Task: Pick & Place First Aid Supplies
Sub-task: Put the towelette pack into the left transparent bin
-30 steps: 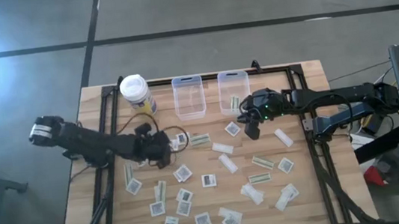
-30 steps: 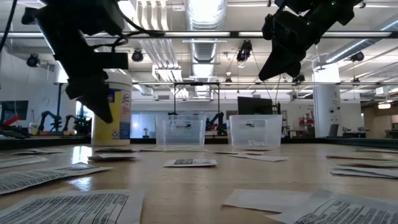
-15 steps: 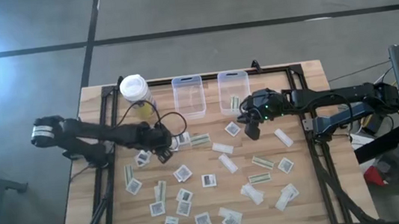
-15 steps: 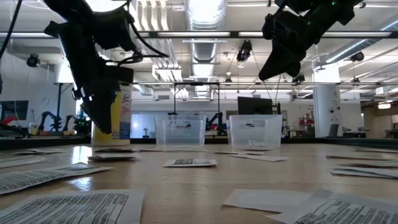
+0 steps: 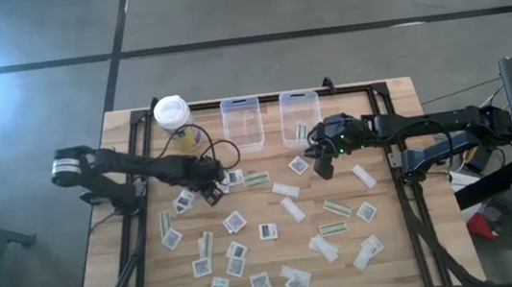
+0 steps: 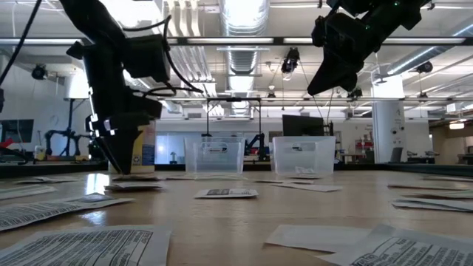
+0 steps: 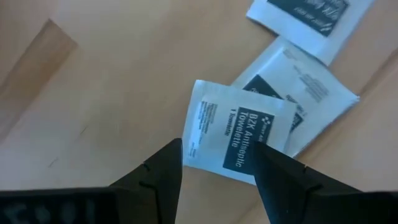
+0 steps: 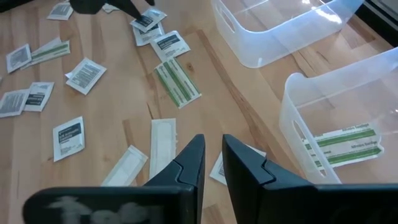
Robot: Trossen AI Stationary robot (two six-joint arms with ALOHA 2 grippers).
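Many small flat white packets [image 5: 266,230] and narrow strips [image 5: 337,209] lie scattered on the wooden table [image 5: 412,242]. My left gripper [image 5: 213,191] is open and points down just above the table, left of centre. In the left wrist view a square towelette packet [image 7: 239,134] lies flat between its fingertips [image 7: 217,147], partly on top of another packet [image 7: 311,99]. My right gripper [image 5: 322,165] hangs higher, in front of the right bin [image 5: 299,117]. Only a narrow gap separates its fingers [image 8: 213,155], and nothing is between them.
Two clear bins stand at the far side; the left one [image 5: 242,123] looks bare inside, and the right one holds greenish strips [image 8: 342,146]. A yellow container with a white lid [image 5: 174,117] stands far left. Cables trail along my left arm.
My left gripper has sunk toward the table and shifted a little toward the far and right edges, rolling about its own line as it went. It now stands over the square packet near the yellow container. No packet has moved.
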